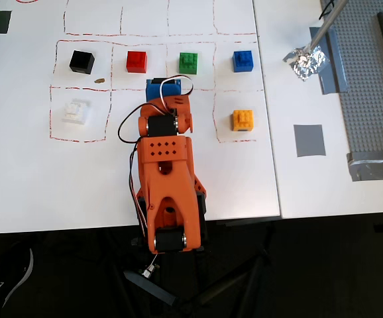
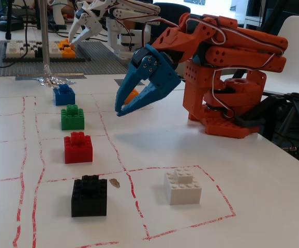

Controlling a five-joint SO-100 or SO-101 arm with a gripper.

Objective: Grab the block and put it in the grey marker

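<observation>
The red block (image 1: 136, 61) (image 2: 78, 148) sits on the white table in a red-lined cell, between a black brick and a green brick. The grey marker (image 1: 309, 140) is a flat grey square far to the right in the overhead view. My blue gripper (image 1: 162, 86) (image 2: 119, 111) hangs above the table with its tips down. It is just below and right of the red block in the overhead view and does not touch it. Its jaws meet at the tips and hold nothing.
Black (image 1: 81, 61), green (image 1: 189, 62), blue (image 1: 243, 60), white (image 1: 76, 111) and orange (image 1: 242, 120) bricks stand in the grid. Crumpled foil (image 1: 305, 61) on a rod, a grey tape strip (image 1: 332, 63) and a grey baseplate (image 1: 377, 86) lie right. The table's front edge is near the arm base.
</observation>
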